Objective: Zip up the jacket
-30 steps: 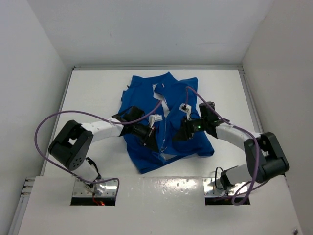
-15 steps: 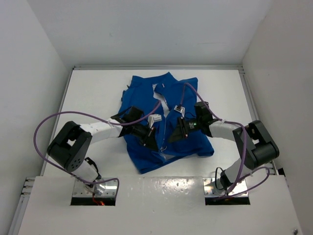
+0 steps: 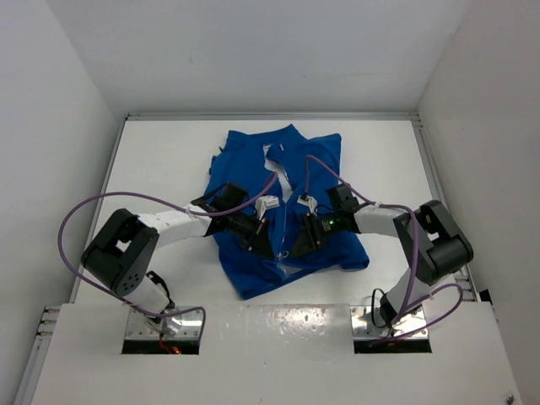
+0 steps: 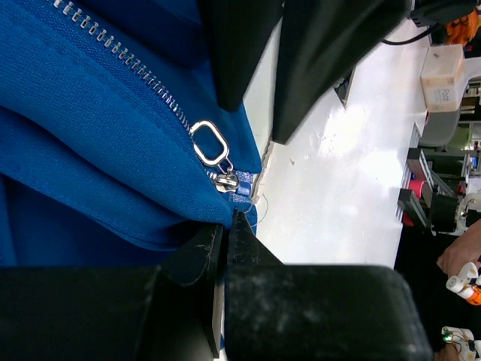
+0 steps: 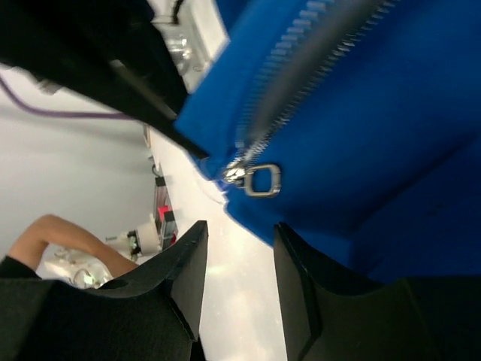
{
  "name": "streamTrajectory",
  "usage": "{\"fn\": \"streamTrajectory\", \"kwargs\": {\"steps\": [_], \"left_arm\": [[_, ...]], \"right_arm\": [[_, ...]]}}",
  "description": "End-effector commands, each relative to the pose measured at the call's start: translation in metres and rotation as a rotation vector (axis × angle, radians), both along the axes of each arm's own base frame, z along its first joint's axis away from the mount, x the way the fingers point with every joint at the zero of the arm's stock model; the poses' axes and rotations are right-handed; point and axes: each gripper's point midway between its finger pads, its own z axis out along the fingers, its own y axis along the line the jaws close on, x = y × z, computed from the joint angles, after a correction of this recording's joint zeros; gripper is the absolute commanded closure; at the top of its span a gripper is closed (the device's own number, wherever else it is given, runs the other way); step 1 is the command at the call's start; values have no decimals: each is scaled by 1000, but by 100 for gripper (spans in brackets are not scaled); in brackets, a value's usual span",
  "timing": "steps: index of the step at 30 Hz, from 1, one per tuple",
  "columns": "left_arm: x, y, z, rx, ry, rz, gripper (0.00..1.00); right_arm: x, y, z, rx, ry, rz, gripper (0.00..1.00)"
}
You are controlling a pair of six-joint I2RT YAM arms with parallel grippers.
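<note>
White arm links, black joints, looping purple cables.

The white desk was boxed in by white walls at 9, 12 and 3 o'clock. A royal-blue jacket lay on it near the middle, somewhat rumpled, with its collar toward 12 o'clock and its hem toward 6 o'clock. Its pale silver zipper ran down the front. The hem lay close to the raised white plate at 6 o'clock, which carried both arm bases.
</note>
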Motion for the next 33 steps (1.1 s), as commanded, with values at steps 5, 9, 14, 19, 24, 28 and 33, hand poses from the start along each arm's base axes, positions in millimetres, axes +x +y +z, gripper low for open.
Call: {"fn": "streamTrajectory", "kwargs": {"steps": [5, 9, 14, 19, 24, 28, 33], "left_arm": [[2, -5, 12, -46, -36, -9, 100], [0, -4, 12, -46, -36, -9, 100], [-2, -7, 13, -50, -35, -14, 100], [-1, -7, 11, -50, -35, -14, 100], [-1, -7, 11, -50, -35, -14, 100], [-1, -7, 11, -50, -35, -14, 100], [-1, -7, 9, -45, -28, -14, 100]], "right_arm": [[25, 4, -4, -26, 21, -66, 59], [33, 10, -2, 6, 31, -85, 59], [33, 17, 0, 34, 44, -77, 60], [29, 22, -1, 38, 47, -56, 62], [25, 23, -3, 49, 72, -47, 63], [24, 27, 6, 112, 71, -42, 70], [22, 30, 18, 181, 86, -33, 74]]}}
